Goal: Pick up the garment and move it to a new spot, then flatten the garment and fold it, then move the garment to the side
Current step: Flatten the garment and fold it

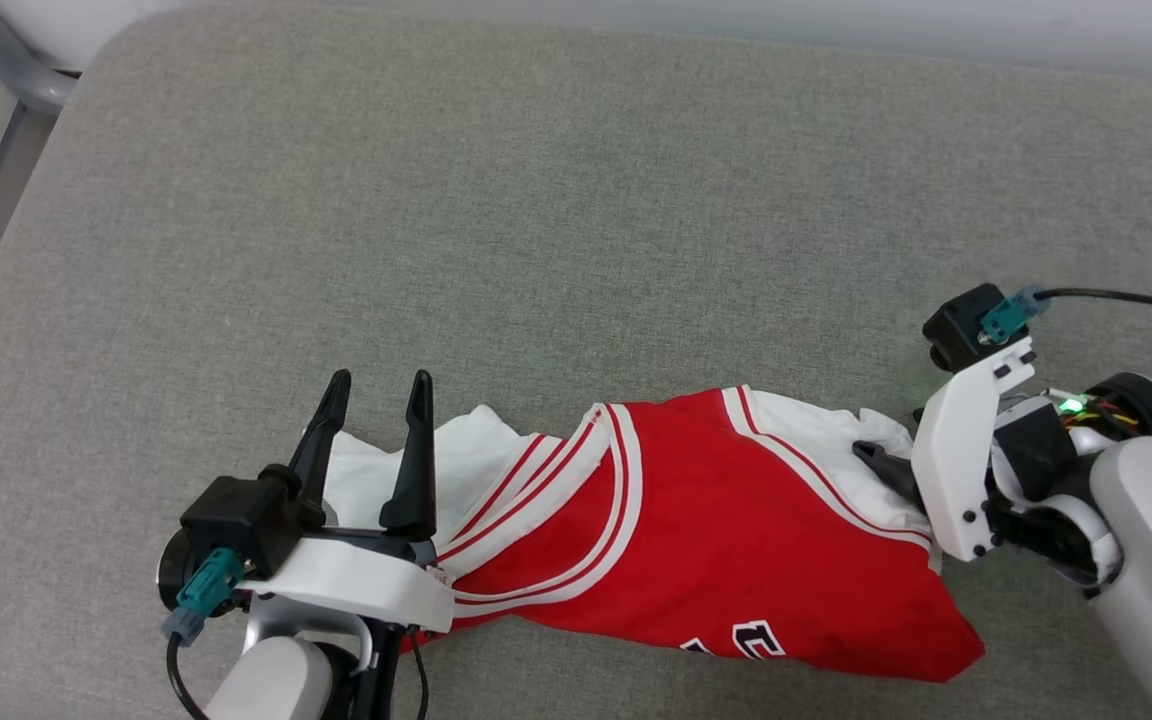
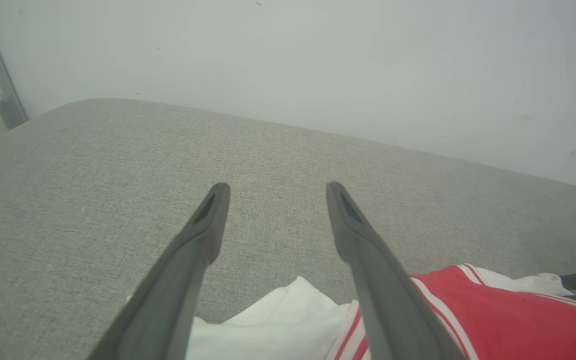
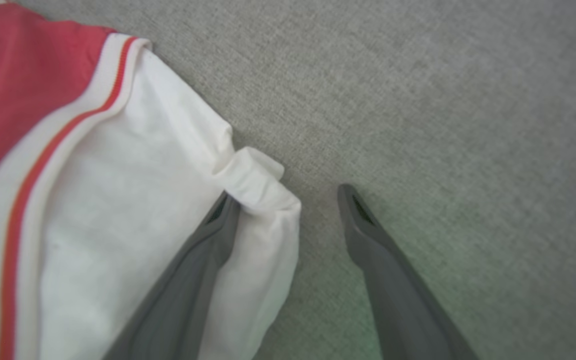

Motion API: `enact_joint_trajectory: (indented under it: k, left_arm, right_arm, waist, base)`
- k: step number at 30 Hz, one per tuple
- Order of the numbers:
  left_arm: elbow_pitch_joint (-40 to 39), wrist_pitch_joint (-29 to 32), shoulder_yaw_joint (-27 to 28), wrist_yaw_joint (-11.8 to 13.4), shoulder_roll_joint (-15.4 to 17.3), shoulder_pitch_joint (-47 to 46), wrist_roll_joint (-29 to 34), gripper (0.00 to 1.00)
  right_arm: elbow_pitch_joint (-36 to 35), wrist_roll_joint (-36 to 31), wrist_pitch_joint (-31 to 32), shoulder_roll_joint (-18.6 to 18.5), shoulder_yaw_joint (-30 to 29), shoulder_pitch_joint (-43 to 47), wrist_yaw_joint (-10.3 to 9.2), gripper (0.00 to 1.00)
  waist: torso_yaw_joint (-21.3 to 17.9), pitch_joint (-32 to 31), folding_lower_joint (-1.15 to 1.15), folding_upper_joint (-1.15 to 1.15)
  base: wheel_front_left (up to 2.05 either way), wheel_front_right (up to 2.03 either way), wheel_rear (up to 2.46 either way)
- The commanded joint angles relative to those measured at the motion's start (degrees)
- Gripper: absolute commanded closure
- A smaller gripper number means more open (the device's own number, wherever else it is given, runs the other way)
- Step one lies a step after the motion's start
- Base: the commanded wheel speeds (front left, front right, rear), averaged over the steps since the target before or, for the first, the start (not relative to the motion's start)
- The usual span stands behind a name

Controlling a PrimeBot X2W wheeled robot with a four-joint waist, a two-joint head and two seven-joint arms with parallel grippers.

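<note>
A red jersey-style shirt of soft fabric with white sleeves and red-and-white striped trim [image 1: 716, 520] lies bunched in a long strip across the lower middle of the head view, on a grey woven padded surface with rounded corners [image 1: 536, 200]. Part of its dark white-outlined lettering shows at the lower edge. At the lower left of that view the left gripper [image 1: 381, 380] hovers over one white sleeve, its two long dark fingers spread apart and holding nothing. In the left wrist view the same fingers [image 2: 278, 187] frame bare grey weave, with the white sleeve and red body of the shirt [image 2: 493, 320] along the bottom edge and a pale wall behind. At the right of the head view the right gripper [image 1: 881, 462] points at the other white sleeve. In the right wrist view its fingers [image 3: 288, 195] are released and wide. One finger lies against the sleeve's rolled cuff [image 3: 93, 200], and the other rests over bare grey weave.
</note>
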Motion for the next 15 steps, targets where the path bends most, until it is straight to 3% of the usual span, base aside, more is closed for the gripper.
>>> enact_joint_trajectory:
  k: [1,2,3,4,5,8,15]
  left_arm:
    - [0.1,-0.3,0.2,-0.2,-0.4,-0.7,0.5,0.00]
    - [0.4,-0.4,0.3,-0.4,-0.6,-0.7,0.5,0.00]
    - [0.6,-0.4,0.4,-0.6,-0.8,-0.7,0.5,0.00]
    - [0.8,-0.4,0.6,-0.6,-0.9,-0.7,0.7,0.00]
    - [1.0,-0.4,0.8,-0.9,-1.1,-0.8,0.9,0.00]
    - [1.4,-0.4,1.5,-1.3,-1.7,-0.5,1.2,0.00]
    - [2.5,-0.4,3.0,-2.0,-2.5,0.9,1.8,0.00]
  right_arm:
    - [1.1,0.7,0.9,-0.4,0.9,-0.2,-0.04,0.00]
    - [2.2,1.1,1.8,-0.6,2.1,0.0,-0.04,0.00]
    - [3.3,1.6,2.7,-0.9,3.2,0.2,-0.03,0.13]
    - [4.2,2.3,3.2,-1.0,4.0,0.5,-0.03,0.61]
    - [4.8,2.8,3.2,-0.9,4.7,0.5,-0.03,1.00]
    - [5.1,3.9,1.1,-1.0,5.0,-0.6,-0.03,1.00]
    - [2.0,2.4,-9.9,-0.7,-3.7,-2.3,-0.07,1.00]
  waist:
    - [0.4,0.4,-0.01,0.00]
    - [0.4,0.6,-0.01,0.00]
    - [0.5,0.7,-0.01,0.00]
    - [0.6,0.7,-0.01,0.00]
    - [0.6,0.8,-0.01,0.00]
    - [0.5,0.5,-0.01,0.00]
    - [-1.3,-1.8,-0.01,0.00]
  base:
    - [0.00,0.00,0.00]
    - [0.00,0.00,0.00]
    - [0.00,0.00,0.00]
    - [0.00,0.00,0.00]
    - [0.00,0.00,0.00]
    - [0.00,0.00,0.00]
    - [0.00,0.00,0.00]
